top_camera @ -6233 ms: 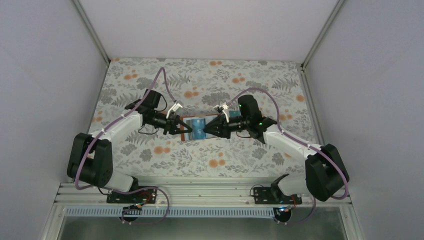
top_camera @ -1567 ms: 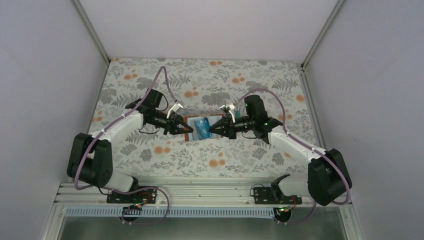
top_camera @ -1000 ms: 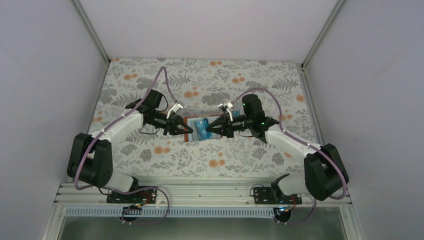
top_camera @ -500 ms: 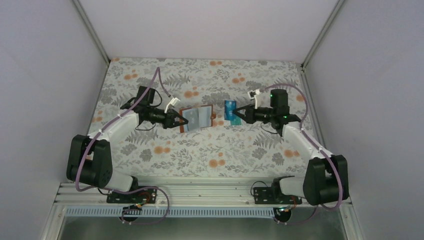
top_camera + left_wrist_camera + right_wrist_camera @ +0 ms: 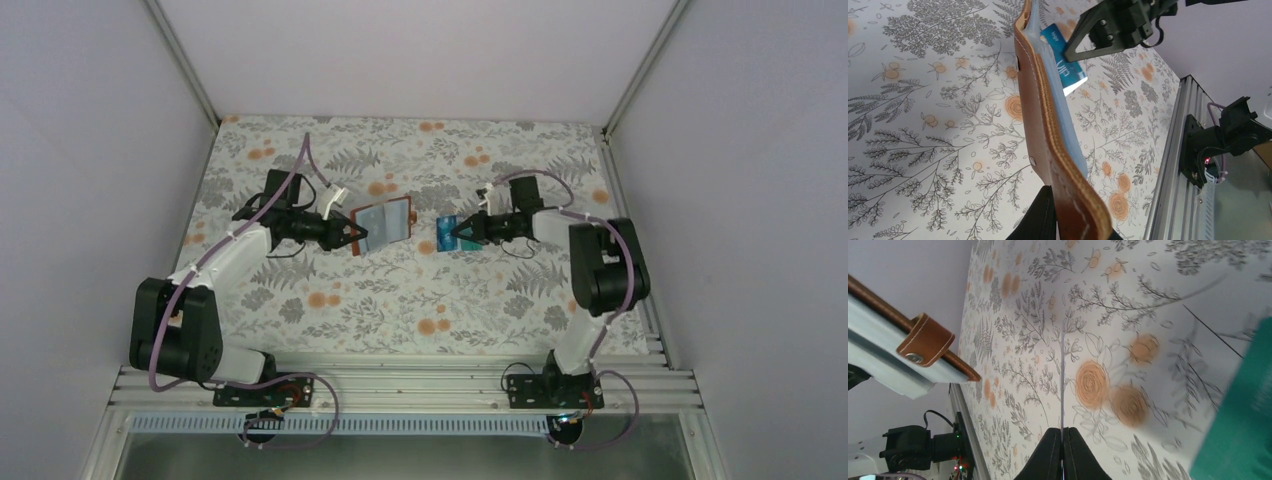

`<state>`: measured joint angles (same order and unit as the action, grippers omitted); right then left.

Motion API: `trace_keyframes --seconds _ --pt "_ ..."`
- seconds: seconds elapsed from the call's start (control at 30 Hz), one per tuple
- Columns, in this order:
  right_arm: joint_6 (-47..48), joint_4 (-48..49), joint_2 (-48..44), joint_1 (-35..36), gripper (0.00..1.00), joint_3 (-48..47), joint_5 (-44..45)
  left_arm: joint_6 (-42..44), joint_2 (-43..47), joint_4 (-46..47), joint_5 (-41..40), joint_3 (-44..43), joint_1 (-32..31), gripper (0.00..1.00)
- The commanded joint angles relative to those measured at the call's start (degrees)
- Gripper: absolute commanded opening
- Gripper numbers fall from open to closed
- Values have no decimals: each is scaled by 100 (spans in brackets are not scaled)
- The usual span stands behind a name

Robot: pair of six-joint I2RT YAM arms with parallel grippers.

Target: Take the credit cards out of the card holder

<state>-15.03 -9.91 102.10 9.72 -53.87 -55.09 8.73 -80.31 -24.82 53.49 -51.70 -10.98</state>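
The card holder (image 5: 383, 222), brown leather with pale blue-grey pockets, is held open above the table. My left gripper (image 5: 346, 233) is shut on its left edge. In the left wrist view the card holder (image 5: 1048, 125) shows edge-on between my fingers (image 5: 1040, 220). My right gripper (image 5: 470, 229) is shut on the blue card (image 5: 447, 232), clear of the holder; the blue card (image 5: 1065, 70) reads "VIP". In the right wrist view the card (image 5: 1062, 365) is a thin edge-on line in my gripper (image 5: 1062, 432). A blurred teal-green card (image 5: 1243, 425) shows at the right. The holder's strap (image 5: 923, 342) is at the left.
The flowered tablecloth (image 5: 420, 300) covers the table between white walls. An aluminium rail (image 5: 400, 385) with both arm bases runs along the near edge; it also shows in the left wrist view (image 5: 1173, 150).
My right gripper pulled the blue card out of the holder to the right, then swung back a little left and lower. My left gripper drew the holder away.
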Motion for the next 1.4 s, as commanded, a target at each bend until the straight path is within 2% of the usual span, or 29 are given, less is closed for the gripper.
trace_keyframes --seconds 0.0,0.2,0.3,0.57,0.63,0.73,0.83,1.03,1.1,1.13,1.23,1.37 --pt "81 -83 636 321 4 -684 -383 -60 64 222 73 39 34 2" --pt "-326 124 1359 372 4 -962 32 -21 85 203 82 43 35 2" --pt "-368 148 1653 466 4 -1022 -81 -29 40 211 121 46 30 2" --pt "-520 138 1558 553 5 -822 663 -43 -9 227 144 64 35 3" --pt "-551 115 1458 564 13 -844 726 -35 4 226 162 66 32 2" --pt "-502 -8 1151 577 34 -862 831 -14 16 210 213 68 35 3" --pt "-388 -273 645 585 49 -915 957 -3 11 213 337 77 27 2" --pt "-128 -615 -975 713 64 -962 1451 62 9 198 905 81 35 2" --pt "59 -617 -1557 997 68 -934 2029 86 13 184 1076 81 29 2" --pt "125 -640 -1806 1271 70 -944 2638 93 8 185 1134 82 30 2" --pt "226 -439 -2442 2477 78 -831 4233 119 -7 177 1348 90 34 2" --pt "243 -101 -2541 3439 85 -693 5320 177 -4 131 1694 78 35 2"
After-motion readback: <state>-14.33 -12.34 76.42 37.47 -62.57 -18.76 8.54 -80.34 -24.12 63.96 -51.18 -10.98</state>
